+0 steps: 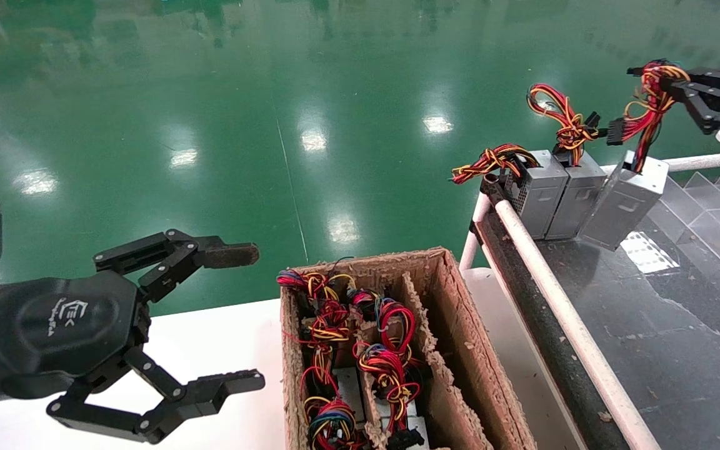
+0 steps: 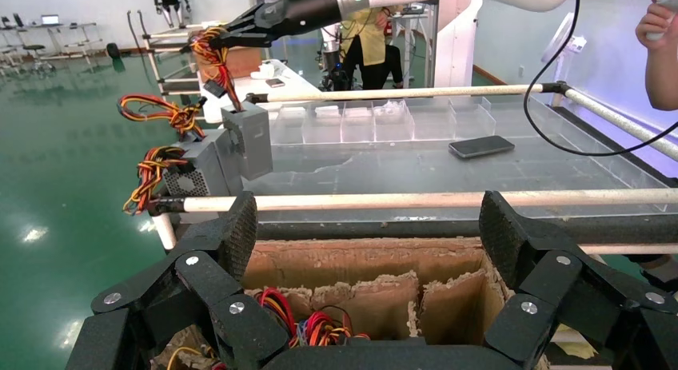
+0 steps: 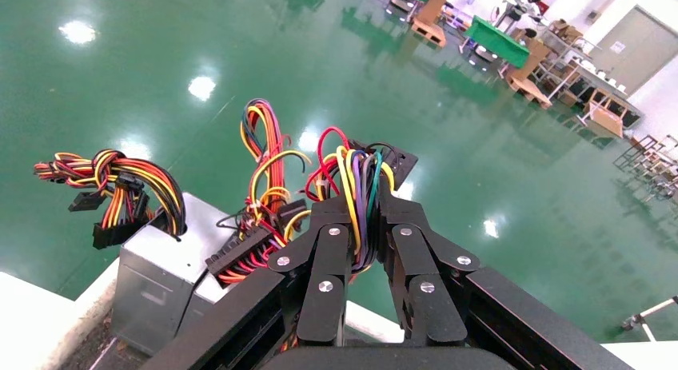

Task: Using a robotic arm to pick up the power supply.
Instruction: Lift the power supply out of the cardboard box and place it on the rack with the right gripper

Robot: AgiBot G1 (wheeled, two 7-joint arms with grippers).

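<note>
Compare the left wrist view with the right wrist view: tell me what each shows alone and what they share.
Only the left wrist view shows the open left pincer, the cardboard carton beneath it, a black phone on the table and a person's hand. Only the right wrist view shows the right pincer's fingers clamped on the wire bundle up close. Both show the grey power supplies and their coloured wires.

Three grey power supplies (image 1: 538, 190) (image 1: 577, 194) (image 1: 625, 200) are counted on the black conveyor surface (image 1: 647, 325), one brown cardboard carton (image 1: 460, 325) is seen on the white table (image 1: 210, 337), and two black grippers (image 1: 222, 312) (image 1: 679, 84) are seen, one per arm.
</note>
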